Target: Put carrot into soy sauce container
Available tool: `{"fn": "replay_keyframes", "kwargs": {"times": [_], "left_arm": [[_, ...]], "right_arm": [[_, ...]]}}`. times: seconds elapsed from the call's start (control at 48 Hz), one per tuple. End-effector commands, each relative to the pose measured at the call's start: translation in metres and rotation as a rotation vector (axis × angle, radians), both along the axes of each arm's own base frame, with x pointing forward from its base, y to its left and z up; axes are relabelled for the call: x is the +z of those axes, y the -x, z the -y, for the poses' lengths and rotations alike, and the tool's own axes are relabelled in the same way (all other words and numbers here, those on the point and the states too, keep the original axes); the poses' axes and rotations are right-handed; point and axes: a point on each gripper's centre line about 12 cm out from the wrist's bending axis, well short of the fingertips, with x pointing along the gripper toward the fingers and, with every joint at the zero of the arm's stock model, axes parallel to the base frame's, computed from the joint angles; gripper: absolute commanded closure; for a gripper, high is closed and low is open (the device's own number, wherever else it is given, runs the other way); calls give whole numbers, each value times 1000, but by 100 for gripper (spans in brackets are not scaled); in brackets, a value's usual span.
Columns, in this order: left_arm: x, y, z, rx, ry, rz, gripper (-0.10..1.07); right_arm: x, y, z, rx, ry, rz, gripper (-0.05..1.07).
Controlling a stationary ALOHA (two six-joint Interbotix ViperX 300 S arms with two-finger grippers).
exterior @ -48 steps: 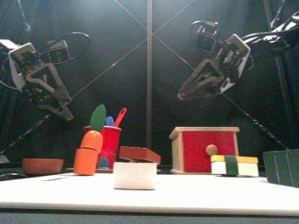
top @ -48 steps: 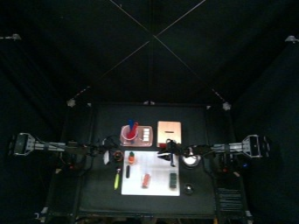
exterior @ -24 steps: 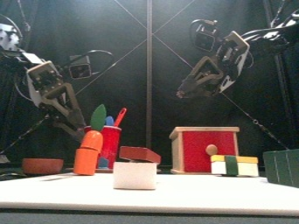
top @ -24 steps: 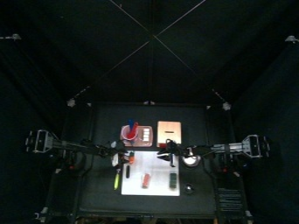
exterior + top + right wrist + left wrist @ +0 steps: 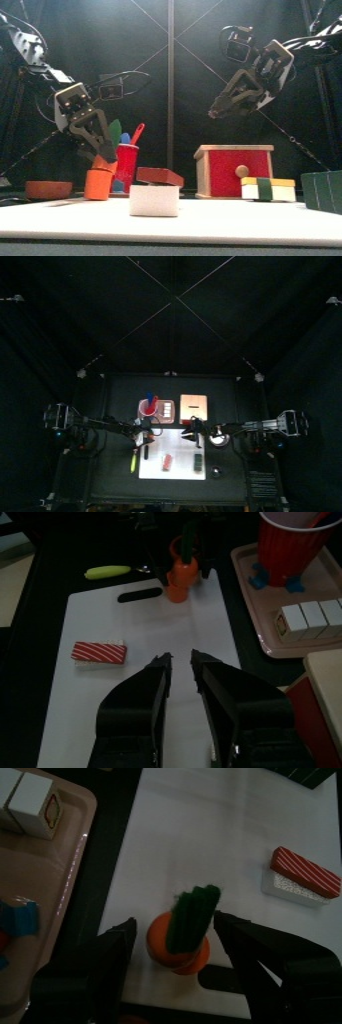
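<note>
From high above, the black bench (image 5: 171,391) carries a white mat (image 5: 171,454) in its near half, and the two arms reach in from either side and stay apart over the mat's far part; the carrot (image 5: 150,437) is a tiny orange spot near the mat's far left corner, just below the left end effector (image 5: 144,429), with a red piece (image 5: 167,461) lying further down the mat and a yellow-green stick (image 5: 134,463) off its left edge. In the front view the carrot (image 5: 99,183) stands upright at the left, its green top showing beside the left end effector (image 5: 102,157), which hangs right over it with its jaws apart; a red cup (image 5: 126,165) stands just behind, a red box (image 5: 234,170) sits to the right, and the right end effector (image 5: 222,107) hangs high above the box. The left wrist view looks down on the carrot (image 5: 178,944), green top up, between the two spread jaws and not gripped, on the white mat, with the red-and-white piece (image 5: 305,873) well apart. In the right wrist view the right end effector (image 5: 179,662) has its jaws nearly together with only a thin gap, holding nothing, above the mat; the carrot (image 5: 181,578) stands at the mat's far end.
</note>
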Motion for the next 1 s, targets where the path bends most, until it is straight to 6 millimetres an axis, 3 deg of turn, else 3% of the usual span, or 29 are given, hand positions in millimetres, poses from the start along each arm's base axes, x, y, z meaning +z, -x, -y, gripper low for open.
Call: {"fn": "replay_keyframes", "kwargs": {"times": [0.0,0.25,0.562,0.729,0.979], "left_arm": [[7,-6,0,-3,-1,27,3],[7,-6,0,1,1,23,11],[11,-7,5,-14,1,37,33],[26,-5,7,-19,-9,79,33],[62,28,2,27,-78,129,33]], "right_arm": [[11,0,1,-4,-2,35,38],[9,1,1,-7,-6,29,38],[7,2,0,-16,-22,26,38],[8,2,-1,-14,-26,27,38],[8,1,-4,-7,-30,29,38]]}}
